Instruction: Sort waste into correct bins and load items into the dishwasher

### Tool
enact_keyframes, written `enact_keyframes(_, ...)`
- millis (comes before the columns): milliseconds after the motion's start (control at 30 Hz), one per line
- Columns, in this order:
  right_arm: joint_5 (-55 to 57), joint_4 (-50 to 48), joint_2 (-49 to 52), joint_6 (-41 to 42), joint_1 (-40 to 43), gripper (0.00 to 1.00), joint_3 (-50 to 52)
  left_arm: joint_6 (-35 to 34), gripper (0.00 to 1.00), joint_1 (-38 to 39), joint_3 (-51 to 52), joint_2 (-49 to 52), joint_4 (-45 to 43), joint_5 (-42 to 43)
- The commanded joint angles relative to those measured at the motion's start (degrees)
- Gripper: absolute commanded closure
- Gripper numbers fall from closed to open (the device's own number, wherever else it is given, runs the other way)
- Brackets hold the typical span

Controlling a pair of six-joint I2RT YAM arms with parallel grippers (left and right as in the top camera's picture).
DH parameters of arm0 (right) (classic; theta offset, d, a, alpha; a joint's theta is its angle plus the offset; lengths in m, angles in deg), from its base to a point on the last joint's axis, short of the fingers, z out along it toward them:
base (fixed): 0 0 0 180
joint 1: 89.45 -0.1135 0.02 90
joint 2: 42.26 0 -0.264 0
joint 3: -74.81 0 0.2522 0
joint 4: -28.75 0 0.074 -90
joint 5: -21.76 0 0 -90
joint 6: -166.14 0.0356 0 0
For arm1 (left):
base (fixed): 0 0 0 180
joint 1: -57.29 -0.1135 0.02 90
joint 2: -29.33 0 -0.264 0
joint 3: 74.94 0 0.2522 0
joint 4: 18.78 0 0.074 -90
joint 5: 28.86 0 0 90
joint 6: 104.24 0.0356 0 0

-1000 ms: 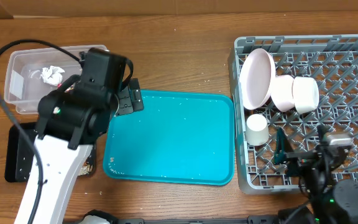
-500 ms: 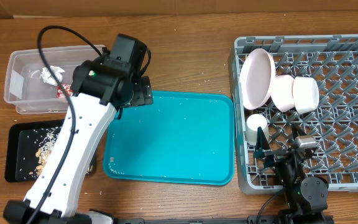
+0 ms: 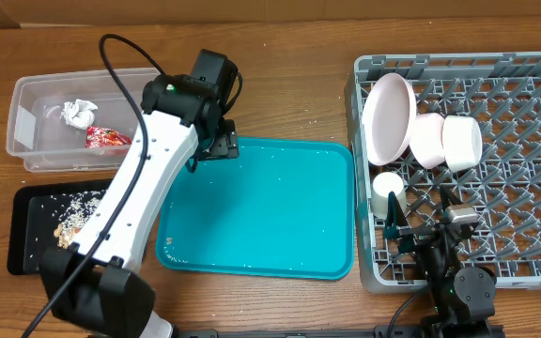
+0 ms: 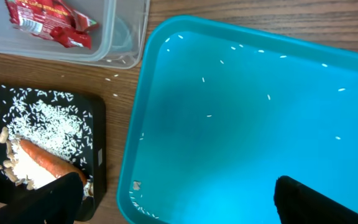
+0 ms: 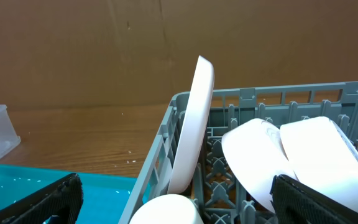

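Note:
The clear tub [image 3: 19, 131] holds the white tissue [image 3: 79, 113] and the red wrapper [image 3: 106, 139], which also shows in the left wrist view [image 4: 48, 25]. The black tray [image 3: 26, 255] holds the carrot [image 4: 48, 163], nut scraps [image 4: 12, 173] and rice. The grey rack [image 3: 524, 188] holds the plate [image 3: 390, 117] on edge, two bowls [image 3: 428, 139] and the cup [image 3: 387, 192]. My left gripper [image 3: 216, 143] is open and empty over the teal tray's far left corner. My right gripper [image 3: 421, 225] is open and empty over the rack's front left, near the cup [image 5: 166, 211]. The chopsticks are out of view.
The teal tray [image 3: 270, 216] lies between the bins and the rack, with a few rice grains on it [image 4: 260, 112]. The left arm stretches from the table's front left across the black tray. Bare wood lies behind the teal tray.
My left arm has shifted slightly right, its gripper still at the teal tray's far left corner. The red wrapper now shows in the tub. The right gripper shifted left, then stayed.

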Motion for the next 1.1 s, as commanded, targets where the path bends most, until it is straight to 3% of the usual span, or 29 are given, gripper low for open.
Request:
enact_keyframes(0,-0.55,-0.39,-0.61,-0.2,0.39,0.0,0.57,1.03,0.0,0.24,0.28,-0.15,-1.05,-0.98)
enact_keyframes(233,-0.55,-0.39,-0.61,-0.2,0.39,0.0,0.57,1.07,0.0,7.1,4.17,-13.31,-2.08,-0.76)
enact_keyframes(367,-0.55,-0.39,-0.61,-0.2,0.39,0.0,0.57,1.92,0.0,8.11,9.57,-24.2,-7.76,-8.24)
enact_keyframes(433,-0.55,-0.39,-0.61,-0.2,0.39,0.0,0.57,3.32,0.0,6.64,14.75,-31.36,-14.71,-9.11)
enact_keyframes(500,-0.55,-0.39,-0.61,-0.2,0.39,0.0,0.57,7.5,0.0,2.49,22.34,-40.5,-22.77,-4.59)
enact_keyframes(700,-0.55,-0.39,-0.61,-0.2,0.39,0.0,0.57,17.11,0.0,-8.11,40.5,-60.52,-36.09,7.58)
enact_keyframes(833,-0.55,-0.39,-0.61,-0.2,0.39,0.0,0.57,21.73,0.0,-10.8,51.08,-74.07,-41.16,9.09)
enact_keyframes(1067,-0.52,-0.39,-0.61,-0.17,0.39,0.0,0.57,21.81,0.0,-15.72,68.46,-92.43,-48.28,11.13)
